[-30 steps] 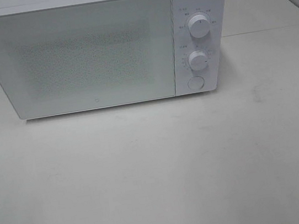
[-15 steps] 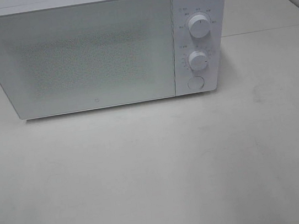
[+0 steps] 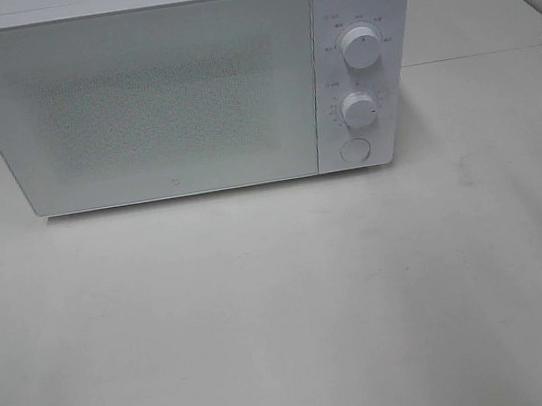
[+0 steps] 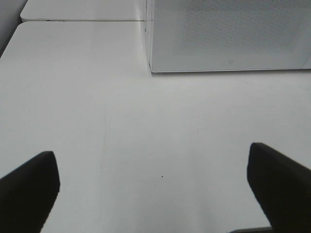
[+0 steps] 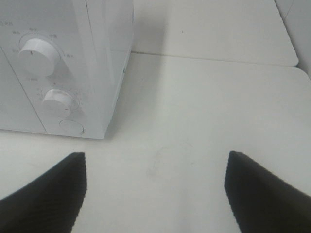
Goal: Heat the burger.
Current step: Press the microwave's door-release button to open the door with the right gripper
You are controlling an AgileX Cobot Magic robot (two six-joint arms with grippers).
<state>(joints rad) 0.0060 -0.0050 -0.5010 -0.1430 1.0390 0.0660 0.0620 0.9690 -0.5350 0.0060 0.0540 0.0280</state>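
step: probably preparing to open shut microwave (image 3: 165, 97); burger not showing | left fingers (image 4: 29, 189), right fingers (image 5: 43, 194) hanging released, empty | next: calling for right fingers pressing round button (image 3: 356, 151)

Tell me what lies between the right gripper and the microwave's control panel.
Nothing does. In the right wrist view, only bare white table separates the open right gripper from the microwave's control panel.
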